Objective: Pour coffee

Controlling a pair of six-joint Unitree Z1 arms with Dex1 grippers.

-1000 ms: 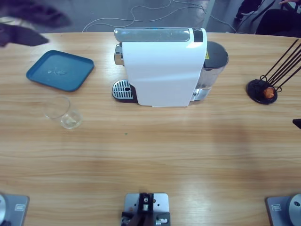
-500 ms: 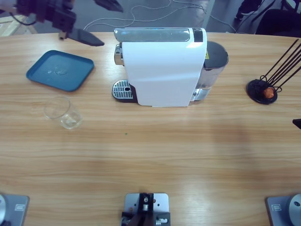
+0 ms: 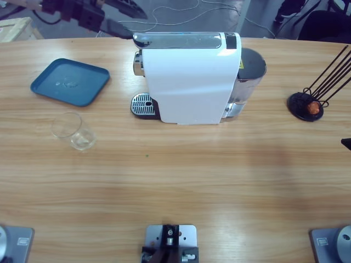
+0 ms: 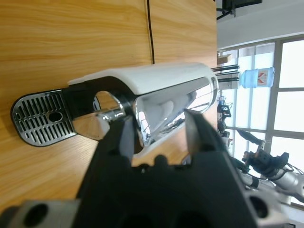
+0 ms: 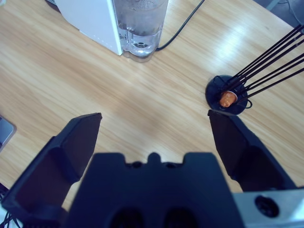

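The right gripper (image 3: 347, 143) shows only a black tip at the high view's edge.

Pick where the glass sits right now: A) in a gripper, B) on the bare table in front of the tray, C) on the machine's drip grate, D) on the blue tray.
B: in the high view the glass stands on the bare table, nearer the camera than the blue tray and apart from it, left of the drip grate, with no gripper on it.

Looks like a lab or office workroom: long wooden table (image 3: 181, 181) carrying a white coffee machine (image 3: 189, 76), loose cables (image 3: 170, 13) on grey floor behind it, tall windows (image 4: 289, 76) and a water-cooler bottle (image 4: 256, 77) beyond it.
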